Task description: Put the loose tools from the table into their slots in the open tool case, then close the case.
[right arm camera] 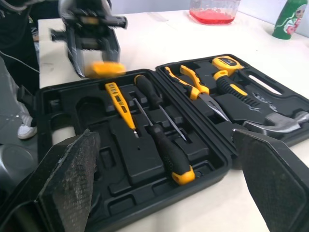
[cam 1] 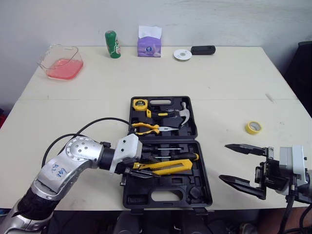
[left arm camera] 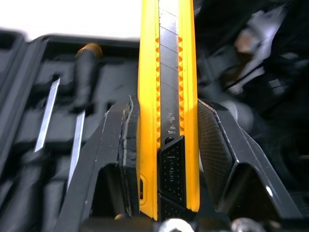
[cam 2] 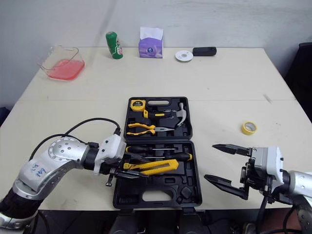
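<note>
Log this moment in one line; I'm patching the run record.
left tool: shut on yellow utility knife over open tool case | right tool: open, empty, right of case | yellow tape roll: outside case

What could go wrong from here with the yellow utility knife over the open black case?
1. The left gripper grips the yellow utility knife near one end; released, it may tip across the black-handled screwdrivers rather than seat in its slot.
2. An unseated knife could block the black plastic tool case from closing.
3. The yellow tape roll near the open right gripper might be left out.
</note>
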You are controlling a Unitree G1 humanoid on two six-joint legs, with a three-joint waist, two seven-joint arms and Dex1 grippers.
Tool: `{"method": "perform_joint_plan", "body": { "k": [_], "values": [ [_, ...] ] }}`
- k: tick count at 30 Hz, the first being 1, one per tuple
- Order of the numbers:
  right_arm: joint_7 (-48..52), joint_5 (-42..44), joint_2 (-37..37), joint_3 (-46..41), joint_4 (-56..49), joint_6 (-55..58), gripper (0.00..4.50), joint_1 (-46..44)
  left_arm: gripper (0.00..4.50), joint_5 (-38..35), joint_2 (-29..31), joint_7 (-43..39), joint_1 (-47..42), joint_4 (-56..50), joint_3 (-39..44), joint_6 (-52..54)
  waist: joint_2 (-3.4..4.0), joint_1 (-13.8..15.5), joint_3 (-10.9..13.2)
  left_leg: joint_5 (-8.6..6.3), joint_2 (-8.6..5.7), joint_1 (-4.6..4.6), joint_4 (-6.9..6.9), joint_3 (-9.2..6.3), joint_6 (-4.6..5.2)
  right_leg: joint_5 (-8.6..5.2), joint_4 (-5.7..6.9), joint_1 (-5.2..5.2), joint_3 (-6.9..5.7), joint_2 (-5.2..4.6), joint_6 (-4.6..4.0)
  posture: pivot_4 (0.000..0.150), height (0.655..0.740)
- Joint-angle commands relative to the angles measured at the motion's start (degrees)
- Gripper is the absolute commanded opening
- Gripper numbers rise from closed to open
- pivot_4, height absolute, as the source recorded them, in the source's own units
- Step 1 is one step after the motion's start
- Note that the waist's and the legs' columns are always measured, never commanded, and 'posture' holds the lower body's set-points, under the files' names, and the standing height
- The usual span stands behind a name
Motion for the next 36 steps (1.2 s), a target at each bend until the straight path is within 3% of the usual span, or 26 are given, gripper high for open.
{"method": "perform_joint_plan", "body": {
  "k": [1,6,19,34,36],
  "values": [
    [-1.17,0.94,-0.93,-0.98,-2.08,0.87,4.50,-1.19,1.26,1.81,-2.55,2.04,2.13,-1.72,-2.50,-2.03,0.00,-0.02,0.00,-0.02,-0.01,0.00,0.00,0.01,0.03,0.00,0.01,0.00,0.02,-0.02,0.00,0.150,0.7400],
    [-0.62,1.21,-0.86,-0.57,-2.97,1.84,4.50,-0.54,1.26,5.45,-4.59,3.93,4.98,-2.12,-5.37,-4.20,0.00,0.01,0.00,-0.01,0.03,-0.01,0.01,-0.05,0.01,-0.01,0.00,0.00,-0.02,0.01,-0.01,0.150,0.7400],
    [8.33,-1.66,-2.28,-3.84,3.53,-2.65,4.50,4.15,1.26,13.64,1.25,2.48,5.66,-1.69,-8.00,-5.12,0.01,-0.06,0.00,-0.03,0.03,0.02,0.01,-0.08,0.11,-0.01,0.00,0.04,-0.04,-0.01,-0.02,0.150,0.7400],
    [9.02,-2.43,-1.25,-3.91,5.21,-4.98,4.50,5.69,1.26,14.24,3.11,4.27,3.09,-4.52,-10.23,4.85,0.04,-0.04,-0.03,0.01,0.08,0.06,0.01,-0.11,0.03,-0.06,0.11,0.05,-0.04,0.05,-0.11,0.150,0.7400],
    [9.06,-2.58,-1.17,-3.90,5.41,-5.23,4.50,5.73,2.28,13.20,2.85,4.11,3.38,-4.85,-9.66,5.00,0.04,-0.03,-0.03,0.01,0.07,0.06,0.01,-0.11,0.02,-0.06,0.11,0.05,-0.04,0.05,-0.12,0.150,0.7400]
  ]
}}
